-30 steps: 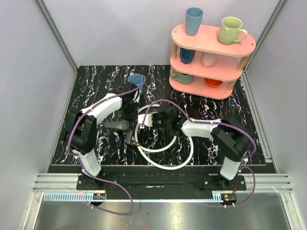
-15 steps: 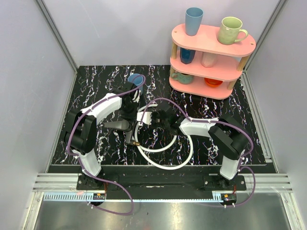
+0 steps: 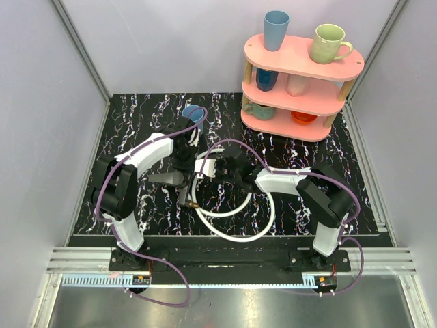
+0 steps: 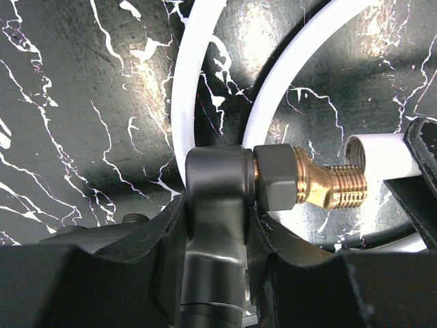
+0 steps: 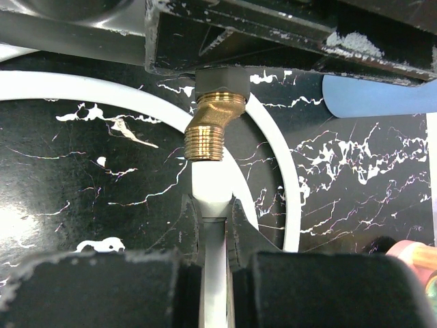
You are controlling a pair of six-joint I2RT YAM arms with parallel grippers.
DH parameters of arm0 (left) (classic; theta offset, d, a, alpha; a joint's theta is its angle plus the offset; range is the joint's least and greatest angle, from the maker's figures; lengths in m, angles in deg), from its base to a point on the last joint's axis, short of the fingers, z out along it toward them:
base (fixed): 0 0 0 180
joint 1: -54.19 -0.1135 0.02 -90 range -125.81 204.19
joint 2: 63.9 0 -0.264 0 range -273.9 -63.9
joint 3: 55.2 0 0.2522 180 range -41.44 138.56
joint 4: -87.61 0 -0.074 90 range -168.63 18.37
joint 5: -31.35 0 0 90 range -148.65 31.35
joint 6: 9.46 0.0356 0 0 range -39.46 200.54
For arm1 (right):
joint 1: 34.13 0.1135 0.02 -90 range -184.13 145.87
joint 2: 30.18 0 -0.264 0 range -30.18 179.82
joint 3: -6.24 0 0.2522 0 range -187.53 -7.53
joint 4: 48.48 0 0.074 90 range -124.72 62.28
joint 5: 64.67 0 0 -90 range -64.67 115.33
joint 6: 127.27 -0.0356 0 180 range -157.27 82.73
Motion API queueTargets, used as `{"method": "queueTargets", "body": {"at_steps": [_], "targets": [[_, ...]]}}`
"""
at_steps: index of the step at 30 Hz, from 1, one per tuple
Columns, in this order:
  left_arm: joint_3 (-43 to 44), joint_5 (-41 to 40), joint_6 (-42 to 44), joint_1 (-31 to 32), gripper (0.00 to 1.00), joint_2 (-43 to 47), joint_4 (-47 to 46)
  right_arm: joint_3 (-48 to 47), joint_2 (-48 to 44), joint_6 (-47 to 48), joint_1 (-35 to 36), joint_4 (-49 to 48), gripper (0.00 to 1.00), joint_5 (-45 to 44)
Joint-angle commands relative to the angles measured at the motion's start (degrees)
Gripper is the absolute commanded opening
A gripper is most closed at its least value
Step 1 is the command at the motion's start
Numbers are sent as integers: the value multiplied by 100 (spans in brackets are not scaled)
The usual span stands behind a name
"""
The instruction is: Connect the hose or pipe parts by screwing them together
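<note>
My left gripper [image 4: 215, 212] is shut on a dark grey fitting [image 4: 215, 184] whose angled brass threaded end [image 4: 328, 186] points right. My right gripper [image 5: 215, 212] is shut on a white hose end [image 5: 210, 188]. That white end meets the tip of the brass thread [image 5: 207, 133] in the right wrist view. In the left wrist view the hose's open mouth [image 4: 379, 154] sits just past the thread, slightly above its line. From above, both grippers meet at the table's middle, left [image 3: 184, 179] and right [image 3: 215, 167], with the white hose loops [image 3: 239, 236] lying below them.
A blue cup [image 3: 194, 115] stands just behind the left gripper. A pink three-tier shelf [image 3: 300, 82] with several cups stands at the back right. The grey fitting's other brass end is near the hose loops. Purple cables arc over both arms.
The right gripper has shifted a little to the left with the white hose end, closer to the left gripper's fitting. The left arm has held still.
</note>
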Motion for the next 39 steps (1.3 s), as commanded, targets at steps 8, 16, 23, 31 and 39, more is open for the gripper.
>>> {"method": "queueTargets", "body": {"at_steps": [8,16,23,31,39], "targets": [[142,233,-9,108,0,154,-25,19,-363,-140,11,-614,0,439],[141,225,-35,100,0,145,-25,72,-399,-149,11,-658,0,473],[150,233,-35,108,0,145,-25,89,-443,-158,11,-632,0,562],[150,268,-26,100,0,136,-25,63,-443,-149,11,-535,0,799],[168,268,-35,100,0,110,-25,-25,-460,-227,20,-447,0,825]]}}
